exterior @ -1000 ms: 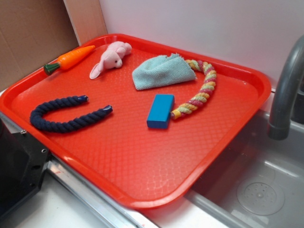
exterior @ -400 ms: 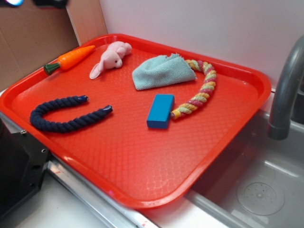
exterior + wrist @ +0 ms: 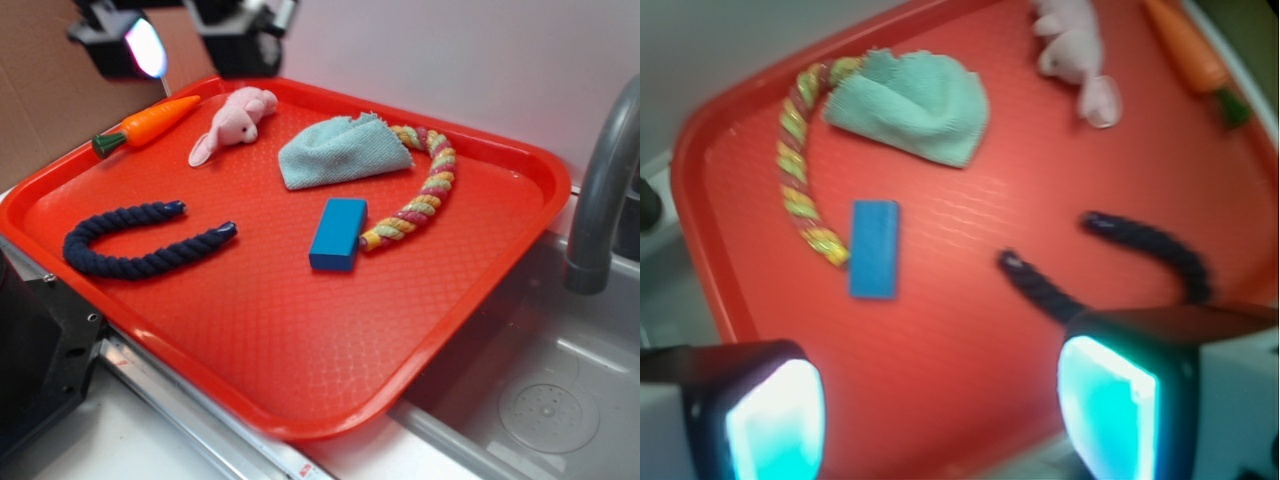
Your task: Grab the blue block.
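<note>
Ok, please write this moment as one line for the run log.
phase: approach | tool: open, empty, high above tray | blue block: flat on tray, one end touching the multicolour rope, not grasped

The blue block (image 3: 875,248) lies on the red tray (image 3: 940,350), touching the striped rope (image 3: 800,190). The hand (image 3: 940,415) hangs above the tray, its fingers (image 3: 775,420) spread wide.

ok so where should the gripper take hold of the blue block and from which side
Probably from straight above, closing across the two long sides of the blue block near its middle. It lies flat on the red tray. The multicolored rope ends close to one long side, so that finger has less room.
</note>
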